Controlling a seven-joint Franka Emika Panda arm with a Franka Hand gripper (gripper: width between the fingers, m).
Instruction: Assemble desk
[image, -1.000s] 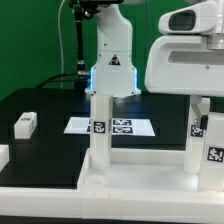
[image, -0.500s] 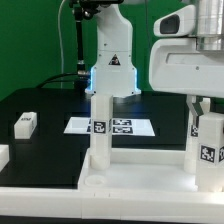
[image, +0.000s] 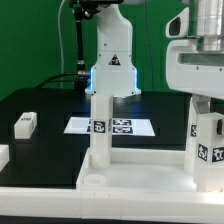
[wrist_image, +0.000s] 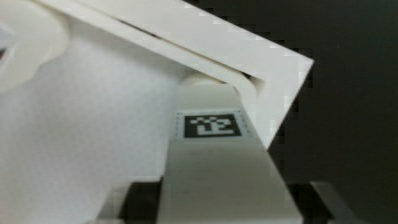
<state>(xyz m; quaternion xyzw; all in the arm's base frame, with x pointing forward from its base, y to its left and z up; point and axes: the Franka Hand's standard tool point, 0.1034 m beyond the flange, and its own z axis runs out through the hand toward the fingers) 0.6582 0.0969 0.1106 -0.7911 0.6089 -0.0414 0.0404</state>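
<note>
exterior view: gripper at upper right of the frame, big and close to the camera, sitting on top of the gripped leg, which stands upright at lower right with two black-and-white tags on it. fingertips mostly hidden here. center leg is upright on the back corner of the panel, tag near mid-height. the panel's white rim runs across the bottom of the frame. loose leg lies on the black table at left, apart from the panel. marker board lies flat behind the center leg. robot base at top center has a triangular label, too small to read.

wrist view: here both dark fingers show, one each side of the gripped leg, clamped against it. one square tag faces the camera. a panel corner sits beyond the leg's far end.
</note>
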